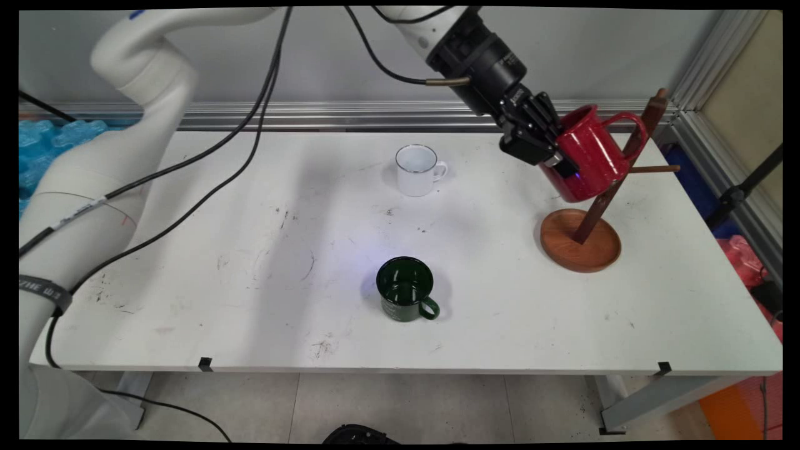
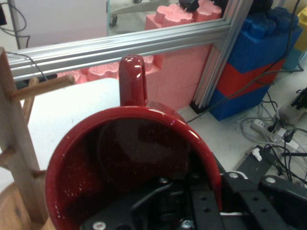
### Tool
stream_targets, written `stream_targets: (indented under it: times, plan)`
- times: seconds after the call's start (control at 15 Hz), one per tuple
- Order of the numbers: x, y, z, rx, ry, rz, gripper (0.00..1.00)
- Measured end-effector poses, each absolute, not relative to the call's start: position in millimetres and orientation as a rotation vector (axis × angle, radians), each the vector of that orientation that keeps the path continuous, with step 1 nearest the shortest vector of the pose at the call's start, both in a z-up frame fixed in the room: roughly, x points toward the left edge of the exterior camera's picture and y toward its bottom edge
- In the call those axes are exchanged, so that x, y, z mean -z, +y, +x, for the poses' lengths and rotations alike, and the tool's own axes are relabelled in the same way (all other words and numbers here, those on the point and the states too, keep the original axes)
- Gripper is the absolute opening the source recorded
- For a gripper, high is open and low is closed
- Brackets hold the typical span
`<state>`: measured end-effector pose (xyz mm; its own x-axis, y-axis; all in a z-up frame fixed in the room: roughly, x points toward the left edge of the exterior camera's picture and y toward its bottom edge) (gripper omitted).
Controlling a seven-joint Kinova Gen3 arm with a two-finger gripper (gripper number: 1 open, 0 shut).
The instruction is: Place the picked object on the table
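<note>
Two fingers (image 1: 556, 159) clamped on red mug (image 1: 590, 159).

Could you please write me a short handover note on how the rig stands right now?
End effector: shut on the red mug, one finger inside the rim, one outside; the mug is lifted off the table and tilted.
The mug's handle is up against the wooden mug tree at the table's right; whether it hangs on a peg cannot be told.
White mug stands upright at the middle rear, green mug upright at the middle front, both apart from the arm.
Done and left: no job stated, so nothing to report.
</note>
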<state>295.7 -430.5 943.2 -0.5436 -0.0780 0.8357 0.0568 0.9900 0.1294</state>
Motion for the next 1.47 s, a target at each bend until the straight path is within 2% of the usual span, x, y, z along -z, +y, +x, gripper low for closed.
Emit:
stream_targets:
  times: [0.67, 1.47]
  plan:
    - [-971, -388, 324, 0.092, -2.188, 0.098, 0.0]
    - [-992, -359, 354, -0.063, -2.312, 0.183, 0.0]
